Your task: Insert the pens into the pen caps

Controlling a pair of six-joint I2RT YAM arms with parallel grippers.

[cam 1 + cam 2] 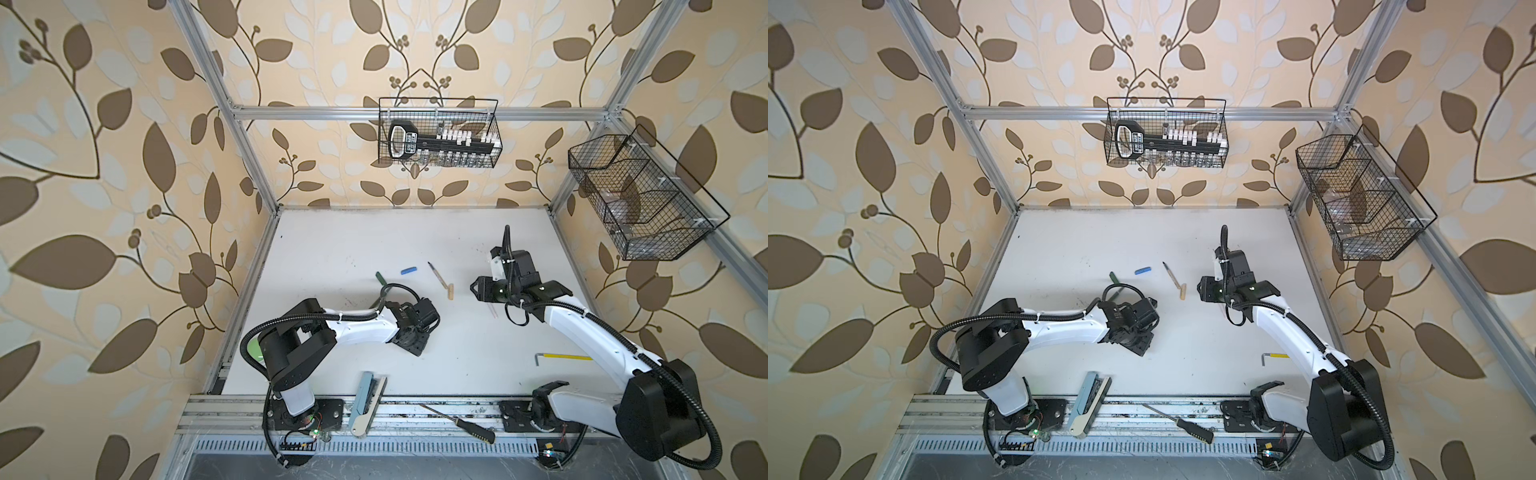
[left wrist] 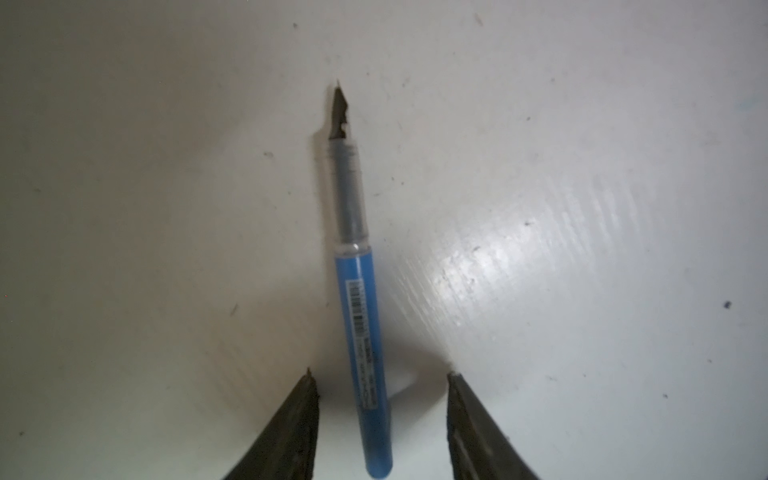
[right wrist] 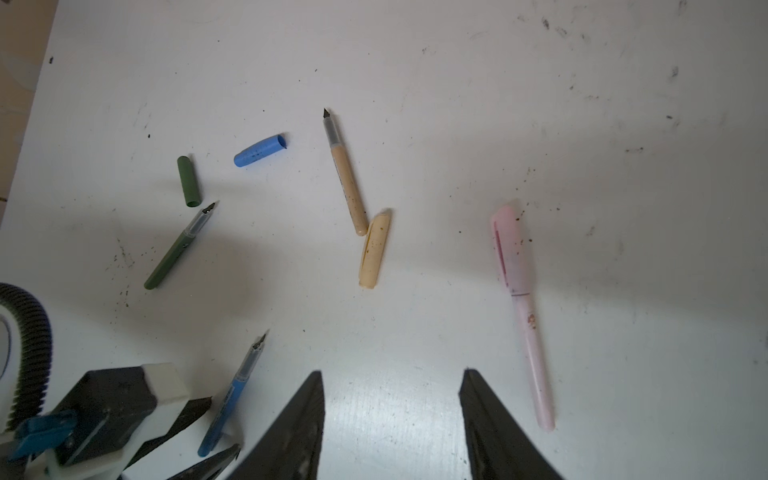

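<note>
The scuffed, ink-speckled white table carries the blue pen flat between the fingers of the left gripper, touching neither. Ahead of the fingers of the right gripper lie the tan pen, its rear end against the tan cap, the blue cap, the green cap and the green pen. The capped pink pen lies just outside one finger.

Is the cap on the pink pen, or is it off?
On. The pink cap covers one end of the pink pen, and no dark tip shows.
</note>
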